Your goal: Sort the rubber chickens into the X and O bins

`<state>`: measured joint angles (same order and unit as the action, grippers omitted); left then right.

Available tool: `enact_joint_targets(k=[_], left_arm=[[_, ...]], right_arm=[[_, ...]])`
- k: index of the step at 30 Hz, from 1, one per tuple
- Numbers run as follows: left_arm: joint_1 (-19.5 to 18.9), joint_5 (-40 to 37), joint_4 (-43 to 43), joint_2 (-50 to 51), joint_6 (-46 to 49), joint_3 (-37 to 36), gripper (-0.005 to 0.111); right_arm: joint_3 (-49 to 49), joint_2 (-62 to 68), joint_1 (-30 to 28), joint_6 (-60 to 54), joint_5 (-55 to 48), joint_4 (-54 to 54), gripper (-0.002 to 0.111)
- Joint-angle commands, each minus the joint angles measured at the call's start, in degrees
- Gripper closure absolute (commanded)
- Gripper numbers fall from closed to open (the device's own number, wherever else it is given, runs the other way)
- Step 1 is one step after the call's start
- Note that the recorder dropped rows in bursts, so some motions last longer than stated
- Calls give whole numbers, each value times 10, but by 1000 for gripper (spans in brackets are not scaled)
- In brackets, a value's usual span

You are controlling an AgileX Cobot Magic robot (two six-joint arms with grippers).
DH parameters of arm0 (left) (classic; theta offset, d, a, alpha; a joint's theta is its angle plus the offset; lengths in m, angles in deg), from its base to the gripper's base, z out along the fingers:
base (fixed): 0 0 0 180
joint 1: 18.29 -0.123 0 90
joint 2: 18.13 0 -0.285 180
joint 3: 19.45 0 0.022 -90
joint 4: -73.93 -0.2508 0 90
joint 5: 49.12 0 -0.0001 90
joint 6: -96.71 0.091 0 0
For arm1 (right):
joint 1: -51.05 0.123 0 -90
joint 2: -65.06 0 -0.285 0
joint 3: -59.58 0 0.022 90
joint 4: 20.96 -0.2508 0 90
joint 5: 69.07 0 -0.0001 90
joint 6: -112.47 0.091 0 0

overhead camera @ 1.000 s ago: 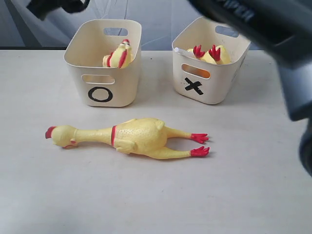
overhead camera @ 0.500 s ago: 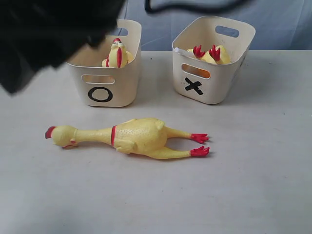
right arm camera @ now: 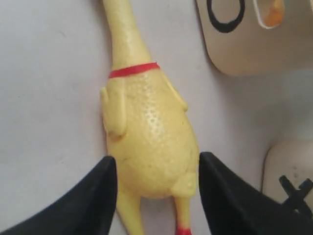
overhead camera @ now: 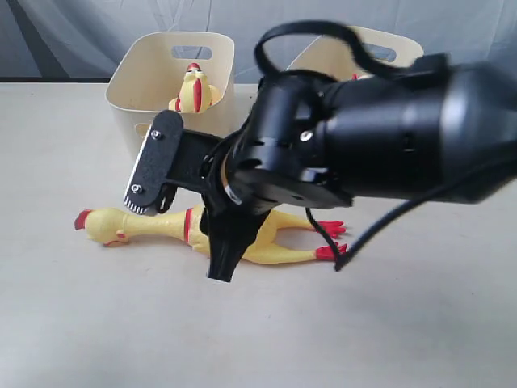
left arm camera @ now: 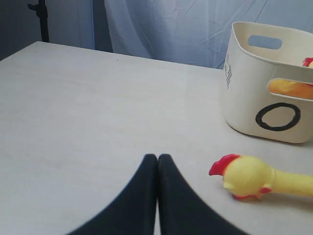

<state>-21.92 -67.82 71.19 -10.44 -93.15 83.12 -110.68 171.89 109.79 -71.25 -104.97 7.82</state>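
Note:
One yellow rubber chicken [overhead camera: 153,225] lies flat on the table, head to the left, red feet [overhead camera: 329,229] to the right. My right gripper [overhead camera: 226,259] hangs over its body, open; in the right wrist view the gripper [right arm camera: 156,157] straddles the plump body [right arm camera: 149,127] without touching it. A second chicken [overhead camera: 194,89] stands in the O bin [overhead camera: 133,89], whose mark the arm hides. The X bin [overhead camera: 388,50] is mostly hidden behind the arm. My left gripper [left arm camera: 157,156] is shut and empty, low over the table short of the chicken's head [left arm camera: 247,176] and the O bin [left arm camera: 244,98].
The right arm's black bulk [overhead camera: 388,137] and its cable [overhead camera: 363,234] fill the middle of the exterior view. In the right wrist view the O bin [right arm camera: 244,44] and the X bin [right arm camera: 288,171] stand close beside the lying chicken. A grey curtain [left arm camera: 171,29] backs the table.
The right arm has swung in from the upper right and come down over the lying chicken. The chicken in the O bin turned more upright. The lying chicken has not moved.

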Motion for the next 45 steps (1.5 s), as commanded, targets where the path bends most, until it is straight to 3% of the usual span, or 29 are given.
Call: enact_joint_targets(k=[1,4,10,18,21,23,24,30,34,39,45], left_arm=[[2,7,3,1,0,2,107],[2,7,3,1,0,2,107],[2,7,3,1,0,2,107],[2,7,3,1,0,2,107],[2,7,3,1,0,2,107],[2,7,3,1,0,2,107],[2,7,3,1,0,2,107],[2,7,3,1,0,2,107],[2,7,3,1,0,2,107],[2,7,3,1,0,2,107],[2,7,3,1,0,2,107]], right_arm=[[-38,73,-46,25,12,-8,44],[-74,108,-69,22,12,-24,36],[-107,169,-80,-58,-3,-61,36],[-107,243,-80,-186,-142,-269,38],[-107,246,-80,-187,-180,-272,63],[-107,238,-79,-187,-220,-288,101],[-108,231,-77,-187,-236,-304,107],[-175,183,-59,-230,-341,-496,109],[-259,142,-50,-275,-341,-598,109],[-383,102,-50,-308,-236,-598,109],[-427,88,-50,-308,57,-587,109]])
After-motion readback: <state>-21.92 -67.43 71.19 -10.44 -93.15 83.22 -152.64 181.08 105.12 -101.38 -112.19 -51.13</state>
